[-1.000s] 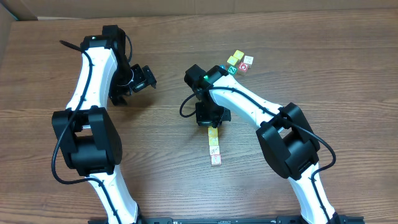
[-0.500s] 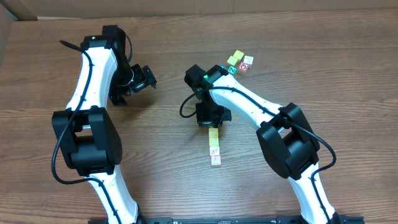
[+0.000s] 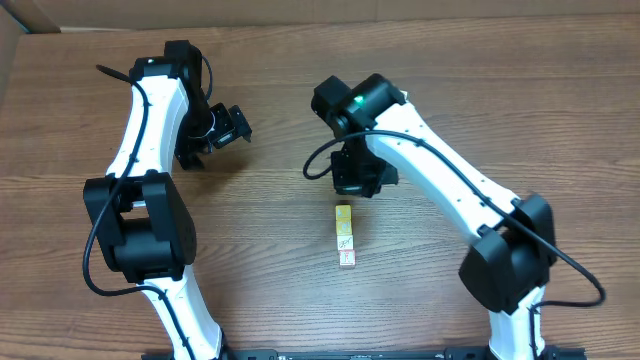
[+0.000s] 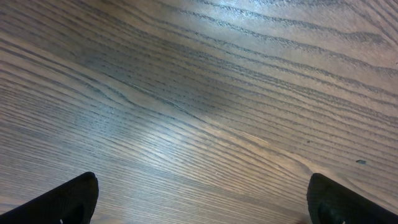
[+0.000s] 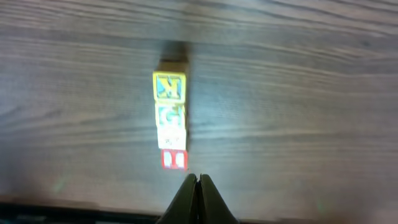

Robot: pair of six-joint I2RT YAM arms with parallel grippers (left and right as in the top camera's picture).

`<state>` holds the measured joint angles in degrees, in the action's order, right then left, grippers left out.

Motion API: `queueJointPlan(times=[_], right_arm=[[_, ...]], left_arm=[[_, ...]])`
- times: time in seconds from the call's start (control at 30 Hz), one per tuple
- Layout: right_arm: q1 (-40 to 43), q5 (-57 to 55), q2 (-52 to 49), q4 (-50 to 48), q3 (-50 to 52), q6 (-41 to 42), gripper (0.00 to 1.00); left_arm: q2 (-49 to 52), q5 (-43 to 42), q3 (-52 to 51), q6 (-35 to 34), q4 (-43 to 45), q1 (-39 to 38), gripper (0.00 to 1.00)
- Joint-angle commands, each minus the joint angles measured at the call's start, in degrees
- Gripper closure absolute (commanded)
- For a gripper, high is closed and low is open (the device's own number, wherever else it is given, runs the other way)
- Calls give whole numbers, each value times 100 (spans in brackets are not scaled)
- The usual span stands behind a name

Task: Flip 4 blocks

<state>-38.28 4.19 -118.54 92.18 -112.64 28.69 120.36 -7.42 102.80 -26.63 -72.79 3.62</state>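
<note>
1. The right gripper (image 5: 196, 186), jaws pressed together on nothing, hovers near the yellow end of the row.
2. The blocks (image 3: 345, 236) sit in one touching row: red, pale, yellow block (image 5: 170, 115), then another yellow block (image 5: 169, 86) farthest.
3. Likely best: tip the end cube outward so neighbours don't scatter.
4. The left gripper (image 3: 228, 125) sits well apart, jaws spread wide.

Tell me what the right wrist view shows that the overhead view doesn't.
Only the right wrist: the right gripper shut, its tip pointing down, and the letter K on the yellow block at the far end. Only the overhead: the left gripper, off to the side, away from the blocks. Both: the straight row of four blocks on the table.
</note>
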Motion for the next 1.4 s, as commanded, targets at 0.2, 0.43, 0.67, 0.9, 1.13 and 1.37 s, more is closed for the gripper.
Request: queueJointPlan(times=[0.2, 0.43, 0.67, 0.9, 1.13, 1.37], right_arm=[[48, -107, 1259, -586, 1606, 470, 96], [48, 420, 2026, -1989, 3534, 1106, 96], [26, 796, 2026, -3598, 4859, 1797, 96], [-144, 903, 2026, -3803, 5101, 1991, 96], [-313, 898, 2026, -4221, 5453, 2258, 96], [-323, 949, 2026, -4435, 5530, 2214, 96]], left_arm=[[39, 17, 87, 26, 4, -31, 0], [39, 17, 87, 26, 7, -31, 0], [39, 17, 87, 26, 7, -31, 0], [39, 17, 87, 26, 4, -31, 0], [39, 17, 87, 26, 4, -31, 0], [39, 17, 87, 26, 4, -31, 0]])
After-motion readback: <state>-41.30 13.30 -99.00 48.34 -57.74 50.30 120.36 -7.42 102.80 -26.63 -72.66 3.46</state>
